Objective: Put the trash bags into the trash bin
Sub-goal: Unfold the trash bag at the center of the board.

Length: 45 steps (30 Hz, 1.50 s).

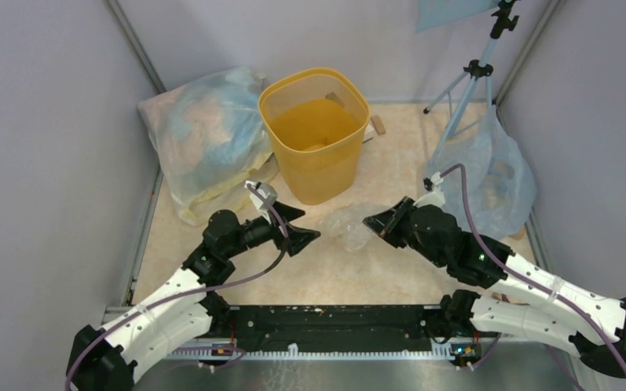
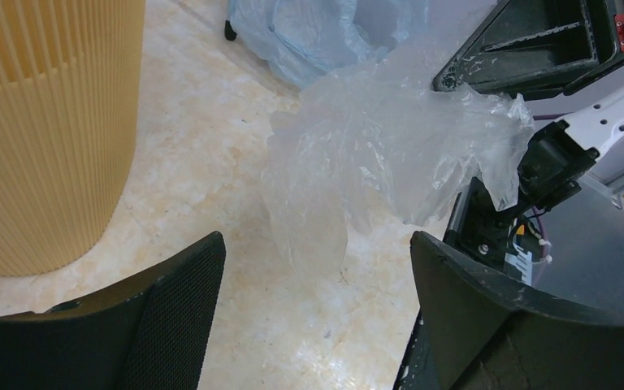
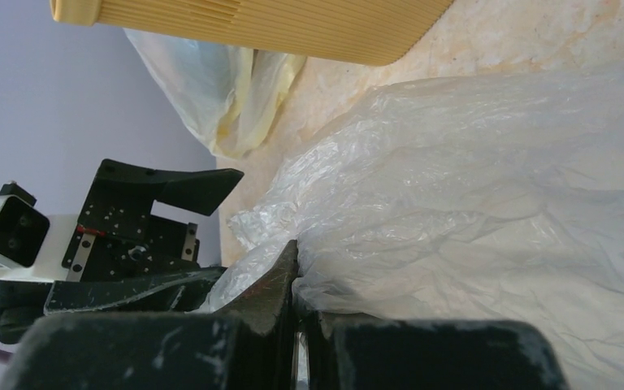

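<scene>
Take the trash bin (image 1: 314,134) as your landmark: it stands upright on the desk (image 1: 334,277) toward the back, its open rim facing up. The trash bag (image 1: 348,224) is not in it; you see it as a crumpled clump of clear, glossy film just in front of the bin and slightly to its right, outside the bin's wall. Your right gripper (image 1: 372,221) reaches in from the right of the bin's front, and its fingers are pressed together on an edge of the bag; in the right wrist view the film bunches around the closed tips and spreads out toward the bin's ribbed side. Your left gripper (image 1: 303,226) sits in front of the bin on the left side of the bag, its fingers spread wide with nothing between them; in the left wrist view the bag hangs beyond the gap, with the bin's wall at the left edge. You cannot tell whether the left fingers touch the film. A big bluish sack (image 1: 204,138) leans against the bin's left side, a second one (image 1: 489,175) lies well to the bin's right, and a tripod (image 1: 473,81) stands behind that one.
</scene>
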### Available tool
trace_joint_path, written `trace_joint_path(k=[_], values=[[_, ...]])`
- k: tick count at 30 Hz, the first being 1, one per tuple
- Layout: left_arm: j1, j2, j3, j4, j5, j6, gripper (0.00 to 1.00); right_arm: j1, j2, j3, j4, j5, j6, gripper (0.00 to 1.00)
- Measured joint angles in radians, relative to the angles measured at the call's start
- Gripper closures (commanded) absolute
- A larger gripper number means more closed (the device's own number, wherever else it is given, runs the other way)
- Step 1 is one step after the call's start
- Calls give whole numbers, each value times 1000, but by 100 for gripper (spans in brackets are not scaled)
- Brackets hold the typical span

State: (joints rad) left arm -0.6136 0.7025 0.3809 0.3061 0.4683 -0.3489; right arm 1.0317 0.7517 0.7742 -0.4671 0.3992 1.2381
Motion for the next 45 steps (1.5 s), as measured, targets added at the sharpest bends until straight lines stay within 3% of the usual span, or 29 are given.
trace_joint_path(k=[4, 7, 13, 14, 17, 23, 26, 29, 37, 45], values=[[-18, 69, 0, 54, 14, 11, 18, 0, 8, 0, 2, 0, 4, 100], [-27, 129, 0, 79, 19, 22, 32, 0, 15, 0, 2, -2, 4, 100], [-34, 200, 0, 111, 13, 39, 100, 0, 29, 0, 3, -5, 4, 100], [-34, 201, 1, 112, 7, 45, 100, 0, 31, 0, 3, -5, 4, 100], [-35, 187, 16, 76, -24, 60, 100, 0, 32, 1, -2, 1, 3, 87], [-35, 91, 136, -129, -131, 57, 100, 0, 41, 46, -82, 124, -69, 51], [-35, 69, 217, -235, -164, 38, 100, 0, 69, 100, -78, 156, -254, 26], [-35, 66, 306, -352, -174, 13, 100, 0, 126, 188, -71, 83, -473, 15], [-35, 106, 514, -602, -203, -35, 100, 9, 151, 255, -92, -51, -783, 11], [-35, 123, 527, -639, -155, -86, 100, 27, 116, 256, -71, -158, -881, 9]])
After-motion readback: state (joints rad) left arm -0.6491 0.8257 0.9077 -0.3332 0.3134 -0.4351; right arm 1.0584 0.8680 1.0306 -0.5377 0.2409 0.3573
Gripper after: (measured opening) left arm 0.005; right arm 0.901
